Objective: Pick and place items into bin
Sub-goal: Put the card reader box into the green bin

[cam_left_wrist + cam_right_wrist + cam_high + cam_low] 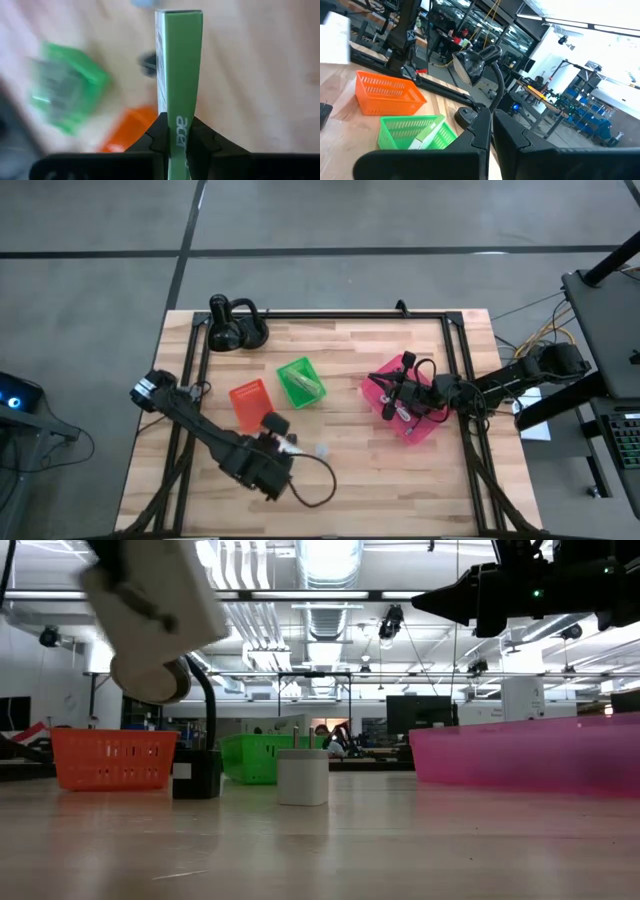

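My left gripper point(272, 448) point(177, 125) hovers over the table's near middle, shut on a slim green-and-white box point(180, 65) printed "acer". In the low view the box point(150, 610) shows raised off the table. A small black block point(275, 423) point(195, 775) and a short white plug adapter stand on the wood beside it. My right gripper point(390, 402) point(491, 125) hangs over the pink bin point(420, 425), its fingers shut on nothing that shows. The green bin point(300, 380) point(415, 132) holds a pale item. My left gripper pinches the acer box between its two fingers at the box's near end point(179, 131), gripping its two broad faces. The fingers lie along the box, which sticks straight out ahead of them. The box is lifted clear of the table.
An orange bin point(250, 402) point(110, 758) sits left of the green bin. The black desk lamp point(232, 330) point(477, 62) stands at the far left corner. A black frame rail point(350, 315) borders the table. Bare wood lies along the near edge point(400, 490).
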You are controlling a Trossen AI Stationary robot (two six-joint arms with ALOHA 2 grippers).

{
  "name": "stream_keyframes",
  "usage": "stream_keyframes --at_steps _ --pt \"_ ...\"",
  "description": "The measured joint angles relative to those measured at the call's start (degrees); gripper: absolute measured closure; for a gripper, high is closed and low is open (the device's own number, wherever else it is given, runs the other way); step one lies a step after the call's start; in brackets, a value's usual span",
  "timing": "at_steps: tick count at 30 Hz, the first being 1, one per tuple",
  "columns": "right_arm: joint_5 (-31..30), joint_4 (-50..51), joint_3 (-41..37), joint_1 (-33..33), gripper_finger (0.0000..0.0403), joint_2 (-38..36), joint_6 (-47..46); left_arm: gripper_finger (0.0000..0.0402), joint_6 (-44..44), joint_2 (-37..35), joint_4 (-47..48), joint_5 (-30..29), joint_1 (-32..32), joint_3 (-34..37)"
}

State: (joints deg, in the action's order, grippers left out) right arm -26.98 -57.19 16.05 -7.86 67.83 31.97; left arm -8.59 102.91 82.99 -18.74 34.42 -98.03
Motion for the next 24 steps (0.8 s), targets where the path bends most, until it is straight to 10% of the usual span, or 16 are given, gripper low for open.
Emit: stream_keyframes --at_steps 10,24 --pt "0.00 0.44 0.00 0.00 0.0394 0.00 0.00 0.0383 18.33 0.00 0.09 -13.14 -9.94 0.18" --pt "0.02 0.42 0.00 0.02 0.0394 0.00 0.17 0.0383 30.06 0.00 -7.49 -9.83 -23.73 3.95"
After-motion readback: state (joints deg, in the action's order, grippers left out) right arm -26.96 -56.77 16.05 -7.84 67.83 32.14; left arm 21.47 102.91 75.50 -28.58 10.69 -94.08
